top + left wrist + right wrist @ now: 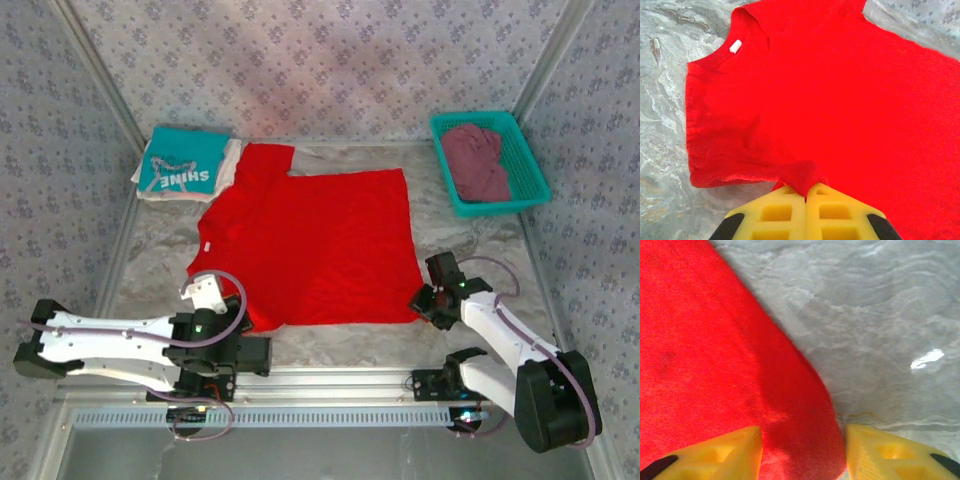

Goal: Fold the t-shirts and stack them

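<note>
You are on the red shirt [320,240], which lies spread flat in the middle of the table [480,260]. Its collar and white label [735,46] point toward 9 o'clock and its hem toward 3, with one sleeve pointing to 12 and the other at the near edge around 7. Your left pincer [806,192] has its yellow fingers pressed together on a small peak of red cloth just beside that near sleeve, so it is pinching the red shirt. Your right pincer [801,440] sits at the near hem corner, around 5 o'clock, with its fingers spread and the corner of the cloth lying between them, not yet squeezed. I judge this to be the start of the first fold, with both near-edge grips being set to carry that edge toward 12. The next move calls for you to close the right pincer on the corner. Then lift both ends together and level, so the cloth neither drags nor twists, and lay the near edge over toward the far one. The teal shirt [180,165] lies folded at 10 o'clock on top of the white shirt [228,165], likely the stack the red one should join. The maroon shirt [478,160] sits bunched in the basket [447,175] at 2 o'clock.
</note>
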